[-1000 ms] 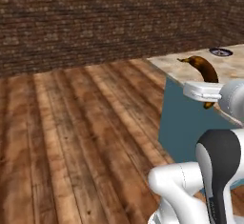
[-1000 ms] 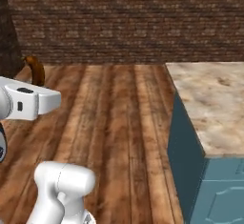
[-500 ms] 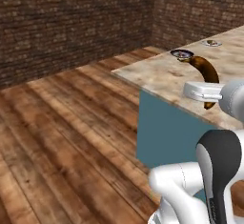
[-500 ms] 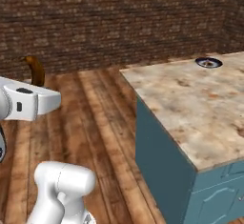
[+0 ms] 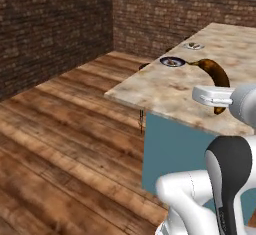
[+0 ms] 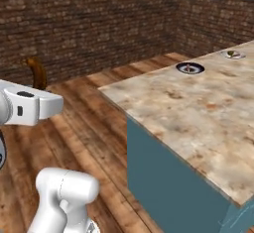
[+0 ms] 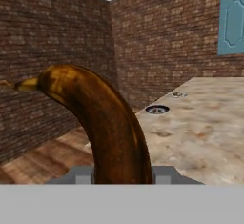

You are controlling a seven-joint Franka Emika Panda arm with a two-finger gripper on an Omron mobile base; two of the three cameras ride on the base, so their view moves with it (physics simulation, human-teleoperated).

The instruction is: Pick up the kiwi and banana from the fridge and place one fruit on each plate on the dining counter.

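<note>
Base has swung round, dining counter (image 5: pixel 165 91) now closer; banana (image 7: pixel 102 123) sticks up btwn gripper (image 7: pixel 123 174) tips, pinched tight.

Banana (image 7: pixel 107 123) is showing a glossy, smooth brown skin. Dining counter (image 6: pixel 198 113) is presenting a polished marbled stone top over a matt teal painted base. Floor (image 5: pixel 60 144) is reading as grained wood planks. Walls (image 6: pixel 89 19) are appearing as rough brick.
</note>
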